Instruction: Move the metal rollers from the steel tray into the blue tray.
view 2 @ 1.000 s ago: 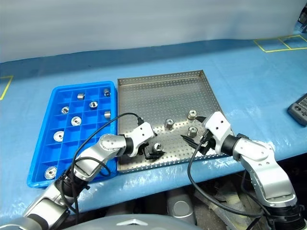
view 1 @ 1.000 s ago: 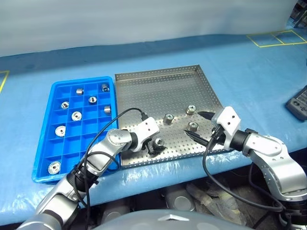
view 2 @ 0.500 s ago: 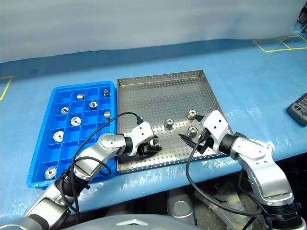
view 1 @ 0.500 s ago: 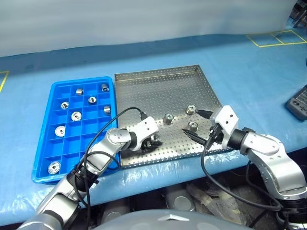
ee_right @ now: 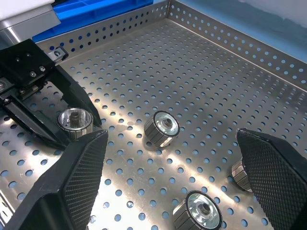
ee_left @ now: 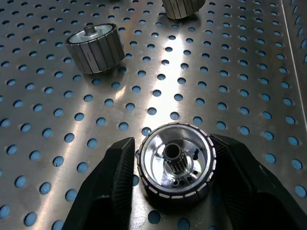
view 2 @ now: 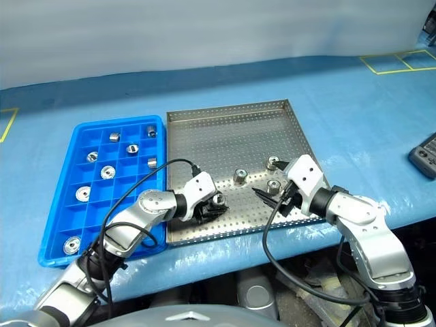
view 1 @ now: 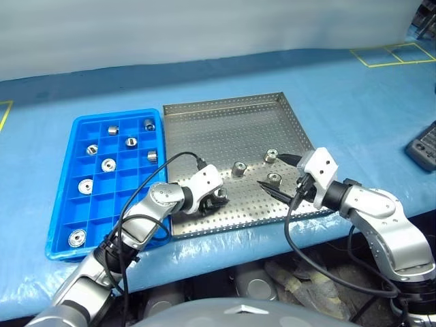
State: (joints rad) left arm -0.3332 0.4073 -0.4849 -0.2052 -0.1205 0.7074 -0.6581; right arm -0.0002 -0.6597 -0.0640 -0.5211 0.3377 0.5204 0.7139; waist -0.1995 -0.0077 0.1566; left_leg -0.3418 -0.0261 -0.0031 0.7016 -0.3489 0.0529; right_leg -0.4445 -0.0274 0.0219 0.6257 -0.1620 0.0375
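The steel tray [view 1: 225,129] lies in the middle of the blue table cover, with the blue tray [view 1: 129,199] beside it on its left. My left gripper [view 1: 219,196] is low over the steel tray's near left part, shut on a metal roller [ee_left: 176,163] that stands on the perforated floor, a finger [ee_left: 108,187] on each side. My right gripper [view 1: 271,172] hovers open over the near right part, its fingers straddling another roller [view 1: 274,178] without touching it. Two more rollers [view 1: 239,168] [view 1: 271,156] lie loose nearby. Several rollers sit in the blue tray's compartments.
A black device [view 1: 426,146] lies at the table's right edge. Yellow tape squares [view 1: 392,54] mark the cover at the far right. The far half of the steel tray is bare. Black cables loop from both wrists over the table's near edge.
My left gripper's fingers have closed around the roller that stood between them. The right gripper has stayed open and in place.
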